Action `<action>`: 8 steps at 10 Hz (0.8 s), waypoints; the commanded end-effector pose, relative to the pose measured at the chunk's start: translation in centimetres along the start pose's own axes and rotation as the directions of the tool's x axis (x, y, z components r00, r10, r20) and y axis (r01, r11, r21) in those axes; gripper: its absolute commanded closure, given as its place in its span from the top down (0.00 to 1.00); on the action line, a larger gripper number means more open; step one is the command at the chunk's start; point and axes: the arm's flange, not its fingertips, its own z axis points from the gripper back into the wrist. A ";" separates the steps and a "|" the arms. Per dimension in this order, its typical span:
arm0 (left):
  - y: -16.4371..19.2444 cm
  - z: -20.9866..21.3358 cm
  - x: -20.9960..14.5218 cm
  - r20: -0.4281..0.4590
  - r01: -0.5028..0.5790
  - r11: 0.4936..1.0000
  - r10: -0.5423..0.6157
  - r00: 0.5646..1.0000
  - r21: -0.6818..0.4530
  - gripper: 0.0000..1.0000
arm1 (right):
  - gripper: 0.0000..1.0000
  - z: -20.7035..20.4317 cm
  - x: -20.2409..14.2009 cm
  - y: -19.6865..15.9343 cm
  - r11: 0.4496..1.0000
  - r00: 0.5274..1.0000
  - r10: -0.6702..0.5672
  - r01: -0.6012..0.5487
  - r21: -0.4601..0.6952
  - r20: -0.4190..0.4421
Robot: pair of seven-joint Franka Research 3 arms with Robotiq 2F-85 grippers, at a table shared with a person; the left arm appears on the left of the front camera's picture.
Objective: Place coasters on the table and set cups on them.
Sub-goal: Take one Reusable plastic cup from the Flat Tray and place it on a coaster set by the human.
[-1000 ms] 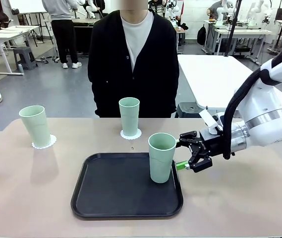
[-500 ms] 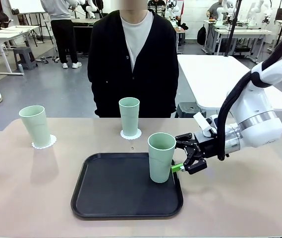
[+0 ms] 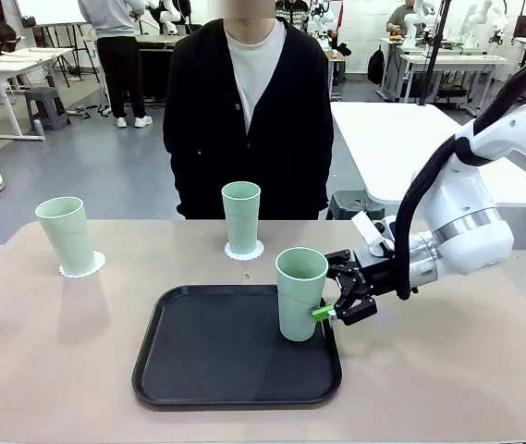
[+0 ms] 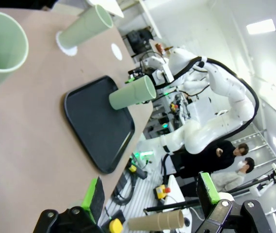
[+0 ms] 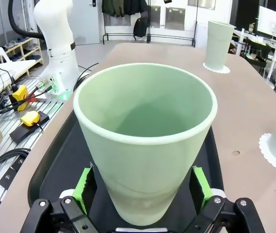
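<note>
Right gripper (image 3: 329, 298) at the mint-green cup (image 3: 300, 293) on the black tray (image 3: 235, 347)

Its green pads (image 5: 85, 187) flanked the cup's base, spread, not yet clamped; whether they touched was unclear.

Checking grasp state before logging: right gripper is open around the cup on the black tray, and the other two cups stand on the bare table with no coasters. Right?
Not quite. The other two cups each stand on a white coaster, as the front view shows. The rest holds: the right gripper is open around the tray's cup.
</note>
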 end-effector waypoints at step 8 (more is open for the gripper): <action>-0.2 0.0 0.1 0.017 -0.002 1.000 0.002 1.000 0.000 1.00 | 0.00 -1.4 0.0 -0.9 1.000 0.995 0.030 -0.030 -0.004 0.098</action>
